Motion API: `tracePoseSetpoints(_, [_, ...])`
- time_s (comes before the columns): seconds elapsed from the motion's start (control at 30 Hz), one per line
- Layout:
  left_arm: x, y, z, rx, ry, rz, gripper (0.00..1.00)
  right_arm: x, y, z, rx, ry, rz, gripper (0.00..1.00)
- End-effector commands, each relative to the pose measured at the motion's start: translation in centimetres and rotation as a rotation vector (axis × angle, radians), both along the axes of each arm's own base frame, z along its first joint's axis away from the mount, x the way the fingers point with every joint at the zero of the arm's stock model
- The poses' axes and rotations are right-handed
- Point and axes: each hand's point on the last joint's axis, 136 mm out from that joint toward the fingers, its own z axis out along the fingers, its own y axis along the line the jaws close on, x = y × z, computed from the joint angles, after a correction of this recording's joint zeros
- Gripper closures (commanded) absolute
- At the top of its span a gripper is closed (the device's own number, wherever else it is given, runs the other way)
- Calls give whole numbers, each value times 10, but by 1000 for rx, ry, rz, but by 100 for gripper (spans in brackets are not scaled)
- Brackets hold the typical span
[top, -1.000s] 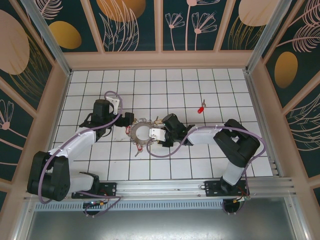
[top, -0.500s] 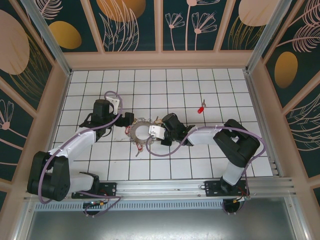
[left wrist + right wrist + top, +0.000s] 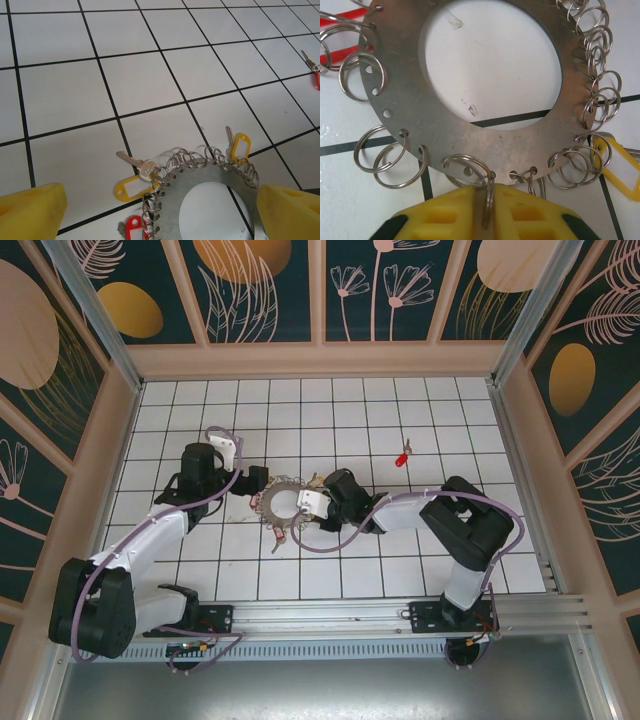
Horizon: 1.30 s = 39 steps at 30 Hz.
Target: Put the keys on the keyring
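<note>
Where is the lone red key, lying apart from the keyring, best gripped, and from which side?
Probably at its red plastic head, from straight above: the red key lies flat on the tiled floor, and the head looks broader than its thin silvery blade.

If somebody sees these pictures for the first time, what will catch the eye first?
The grey keyring, fringed with small silvery rings, lies central on the tiled table, yellow-tagged keys at its rim. The right gripper pinches one split ring at its edge, while the left gripper stands open at the opposite side. One red key lies alone, farther back on the right.
</note>
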Motion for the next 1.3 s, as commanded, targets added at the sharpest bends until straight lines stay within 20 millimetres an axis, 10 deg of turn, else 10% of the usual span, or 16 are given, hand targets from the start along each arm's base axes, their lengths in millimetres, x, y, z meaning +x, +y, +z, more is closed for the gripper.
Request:
tracePoseSetpoints(0.0, [-3,-5,9,-8,-53,-41,3,-2,-1,-6,9,15,-22,91])
tracePoseSetpoints(0.43, [-67,-31,72,22,-575,-387,2,-9,9,93,251,-92,21,100])
tracePoseSetpoints(0.87, [-85,-69,105,28,-571,-738,46,-37,17,223,556,-174,147,100])
tracePoseSetpoints(1.27, [-120,-105,104,18,-593,-931,61,-65,25,253,547,-117,318,100])
